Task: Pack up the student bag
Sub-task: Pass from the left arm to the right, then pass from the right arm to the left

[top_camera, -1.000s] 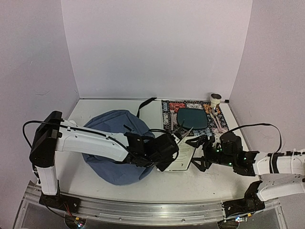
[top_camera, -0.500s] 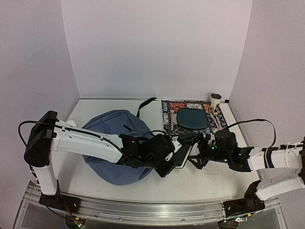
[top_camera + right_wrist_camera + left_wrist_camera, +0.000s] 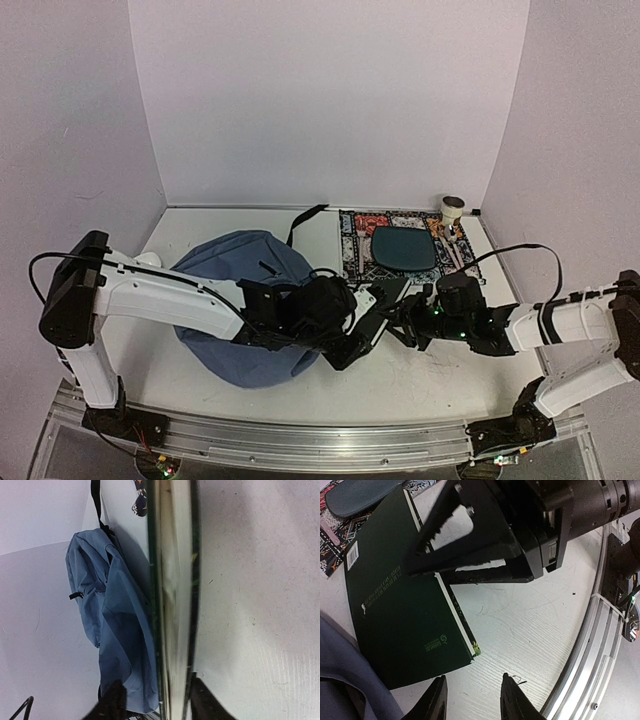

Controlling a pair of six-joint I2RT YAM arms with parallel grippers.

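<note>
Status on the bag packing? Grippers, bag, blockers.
Left gripper open, empty. Right gripper astride green book, grip unconfirmed. Student bag beside book, left arm across it.

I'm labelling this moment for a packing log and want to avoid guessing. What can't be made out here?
1. Top view: the left arm covers the middle of the student bag, so whether it is open cannot be told.
2. Right wrist view: the book is blurred up close; whether the right gripper presses it is unclear.
3. Left wrist view: the book's cover print is too small to read.
</note>
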